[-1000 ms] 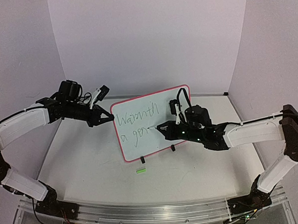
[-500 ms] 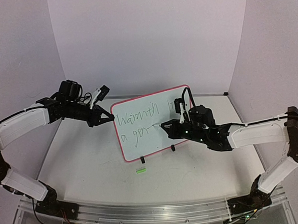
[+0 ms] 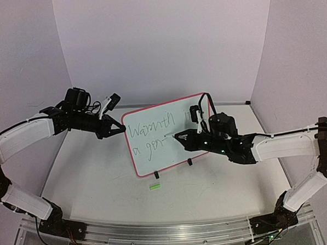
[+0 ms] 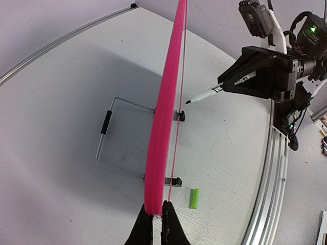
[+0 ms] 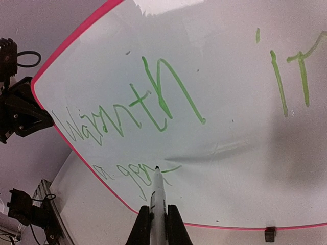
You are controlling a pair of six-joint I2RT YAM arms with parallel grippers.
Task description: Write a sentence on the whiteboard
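Top external view showed the left jaws closed on the left edge of the whiteboard (image 3: 154, 158), which stood upright on the bench (image 3: 101, 180). The left wrist view confirmed the pink frame pinched between them.

Ahead of those jaws, across the white face, ran the sentence (image 3: 149, 127). Its upper line read "Warmth" with two further letters beyond. Its lower line read "a gen" and ended in a short horizontal stroke. The lower line broke off mid-word, so the writing was judged unfinished.

A green cap (image 3: 154, 186) lay on the bench in front of the board, below both sets of jaws and just beside one clip foot (image 3: 157, 174).

The marker (image 5: 157, 204) projected forward from the right jaws, which were clamped around its barrel. Its tip lay at the short stroke. Contact with the face could not be confirmed, as the left wrist view suggested a slight gap.

Step in hand, as judged, was forming the next letter of the lower line. Recommendations:
- The left jaws should grip firmly so the board does not rock under tip pressure.
- The right jaws should hold the marker near square to the face, press lightly, and lift clear between strokes.
- Letters should stay level, below the upper line, and compact enough to fit before the right frame.
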